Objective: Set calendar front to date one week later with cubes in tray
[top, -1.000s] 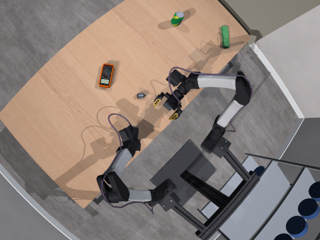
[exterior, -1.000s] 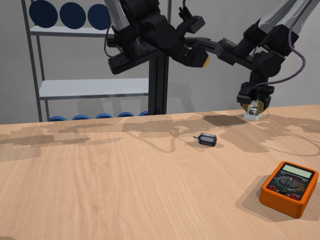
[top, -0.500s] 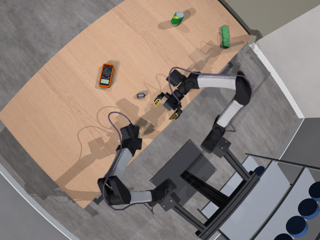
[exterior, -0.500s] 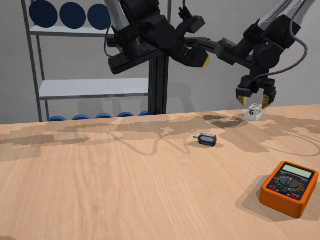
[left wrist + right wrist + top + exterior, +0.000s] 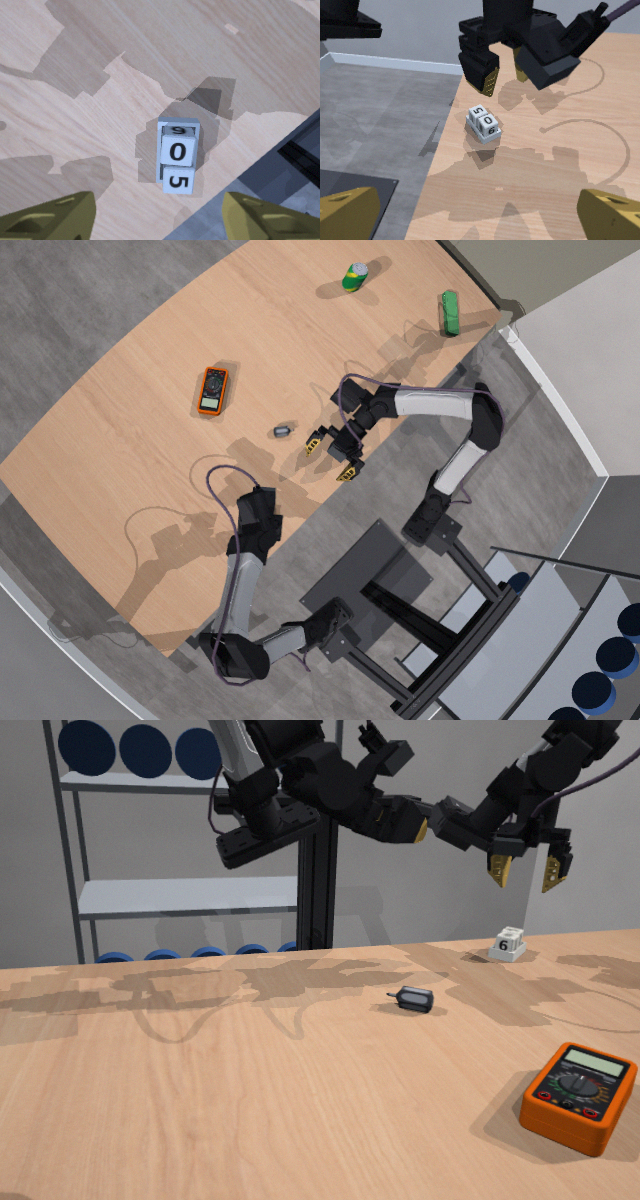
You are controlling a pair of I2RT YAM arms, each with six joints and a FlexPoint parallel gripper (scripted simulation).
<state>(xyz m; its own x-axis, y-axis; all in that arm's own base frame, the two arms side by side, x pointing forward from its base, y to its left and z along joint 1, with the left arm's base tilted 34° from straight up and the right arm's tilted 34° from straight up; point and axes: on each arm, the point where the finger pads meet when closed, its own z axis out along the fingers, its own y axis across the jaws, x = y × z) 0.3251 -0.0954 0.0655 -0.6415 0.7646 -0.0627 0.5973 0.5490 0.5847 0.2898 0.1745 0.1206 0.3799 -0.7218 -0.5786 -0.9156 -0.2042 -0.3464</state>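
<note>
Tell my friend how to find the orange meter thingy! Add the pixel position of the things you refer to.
Look at the big light-wood table [image 5: 129, 410] [image 5: 206, 1107] [image 5: 100, 25] [image 5: 545, 170]. Away from the edge by the robot, a chunky multimeter [image 5: 212, 390] [image 5: 578, 1097] lies on its back, with a pale screen and a round dark dial. Its bright orange case sets it apart from the much smaller dark gray thing with a thin tip [image 5: 282, 431] [image 5: 415, 999] nearby.

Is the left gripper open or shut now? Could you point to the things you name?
Open: the left gripper [image 5: 526, 887] has its fingers apart above the cubes [image 5: 177, 151] [image 5: 488, 123], with nothing between them.

Bright room, soft overlapping shadows.
</note>
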